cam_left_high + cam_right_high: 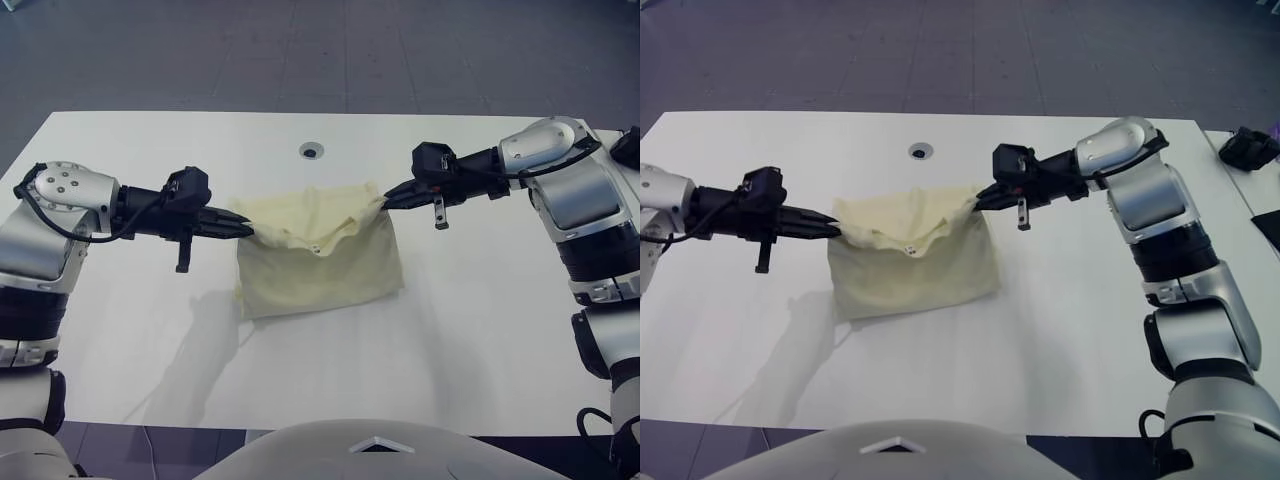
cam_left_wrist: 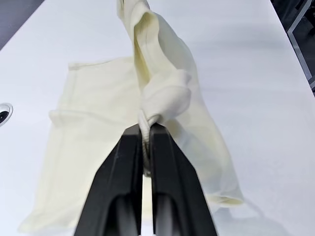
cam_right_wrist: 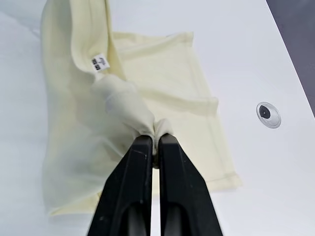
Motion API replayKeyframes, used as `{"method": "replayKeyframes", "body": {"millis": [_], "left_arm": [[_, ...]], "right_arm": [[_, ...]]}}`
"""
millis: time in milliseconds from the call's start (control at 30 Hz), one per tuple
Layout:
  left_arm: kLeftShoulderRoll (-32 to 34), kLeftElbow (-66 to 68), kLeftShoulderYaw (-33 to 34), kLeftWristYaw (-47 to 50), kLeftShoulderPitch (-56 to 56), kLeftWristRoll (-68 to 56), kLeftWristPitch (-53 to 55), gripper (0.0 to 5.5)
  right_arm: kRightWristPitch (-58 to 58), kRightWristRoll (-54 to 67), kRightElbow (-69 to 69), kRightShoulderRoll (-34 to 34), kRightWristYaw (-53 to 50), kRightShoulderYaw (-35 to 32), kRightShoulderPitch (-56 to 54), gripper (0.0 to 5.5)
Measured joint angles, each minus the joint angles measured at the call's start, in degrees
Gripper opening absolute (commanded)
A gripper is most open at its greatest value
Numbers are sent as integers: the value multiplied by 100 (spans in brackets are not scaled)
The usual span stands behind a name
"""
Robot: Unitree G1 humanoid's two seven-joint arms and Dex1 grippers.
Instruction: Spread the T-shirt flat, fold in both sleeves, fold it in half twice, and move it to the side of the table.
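the t-shirt [image 1: 318, 255] is clamped slack between the left fingers [image 2: 123, 172] and right fingers [image 3: 133, 182]; spreading is finished, the fold in half underway.

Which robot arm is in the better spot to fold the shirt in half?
Neither, probably: the left fingers and the right fingers each pinch one top end of the T-shirt, so both should lower together.

I'm seeing the T-shirt [image 1: 320, 260] as soft, matt cloth with stitched hems. The table [image 1: 480, 340] looks smooth and white with a faint sheen. The left gripper [image 2: 146, 132] and right gripper [image 3: 154, 141] look like matt black plastic. The grommet [image 1: 312, 151] looks metallic.
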Motion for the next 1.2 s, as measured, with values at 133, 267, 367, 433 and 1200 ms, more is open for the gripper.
{"method": "replayKeyframes", "body": {"millis": [133,267,367,433,1200], "left_arm": [[-203,640,-108,-119,-348,270,-283,2],[-487,1328,-324,-169,-648,710,-620,2],[-802,2103,-476,-150,-938,1056,-905,2],[-1012,2604,-527,-145,-1164,1210,-1069,2],[-1541,4812,-244,14,-2064,1953,-1750,2]], "right_arm": [[-450,-263,878,304,-67,-1,-362,0],[-951,-557,2091,805,-260,15,-680,0],[-1359,-797,3191,1191,-532,20,-918,0],[-1632,-976,3879,1410,-770,9,-1043,0],[-2452,-1535,5782,1967,-1904,-732,-1741,0]]}}
